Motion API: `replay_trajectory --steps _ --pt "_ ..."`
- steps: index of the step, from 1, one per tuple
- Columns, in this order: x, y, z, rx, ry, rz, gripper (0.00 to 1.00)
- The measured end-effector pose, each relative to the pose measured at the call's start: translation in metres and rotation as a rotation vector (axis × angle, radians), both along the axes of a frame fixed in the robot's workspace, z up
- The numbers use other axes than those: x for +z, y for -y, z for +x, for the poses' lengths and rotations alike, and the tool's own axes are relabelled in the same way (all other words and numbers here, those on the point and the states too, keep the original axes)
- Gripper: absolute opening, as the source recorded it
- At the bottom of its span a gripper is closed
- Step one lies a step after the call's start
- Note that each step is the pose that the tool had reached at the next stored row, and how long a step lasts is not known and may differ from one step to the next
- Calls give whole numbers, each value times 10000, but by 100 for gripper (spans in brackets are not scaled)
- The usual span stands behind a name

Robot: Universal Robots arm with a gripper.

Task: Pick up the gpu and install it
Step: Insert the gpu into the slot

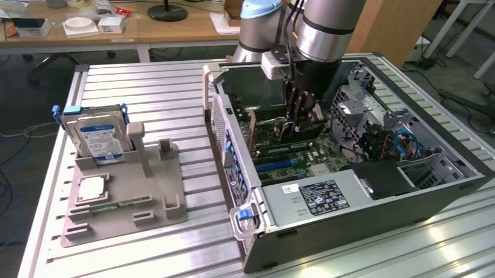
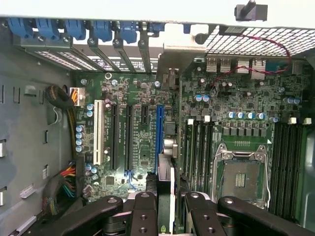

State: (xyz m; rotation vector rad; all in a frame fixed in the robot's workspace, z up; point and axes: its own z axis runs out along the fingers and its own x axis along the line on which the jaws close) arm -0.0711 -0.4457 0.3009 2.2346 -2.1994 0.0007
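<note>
Gripper (image 1: pixel 300 124), apparently pinching the thin black gpu card (image 2: pixel 165 173) edge-on, holds its long axis parallel above the long blue motherboard slot (image 2: pixel 159 132).

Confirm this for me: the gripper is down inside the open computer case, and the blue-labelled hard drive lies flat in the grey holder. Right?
Not quite. The exterior view shows the hard drive standing upright in the grey holder, not lying flat. The gripper is indeed down inside the open computer case.
</note>
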Motion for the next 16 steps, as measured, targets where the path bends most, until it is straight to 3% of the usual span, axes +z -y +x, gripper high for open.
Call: replay_trajectory --steps 16 --pt "-151 32 -49 0 0 0 27"
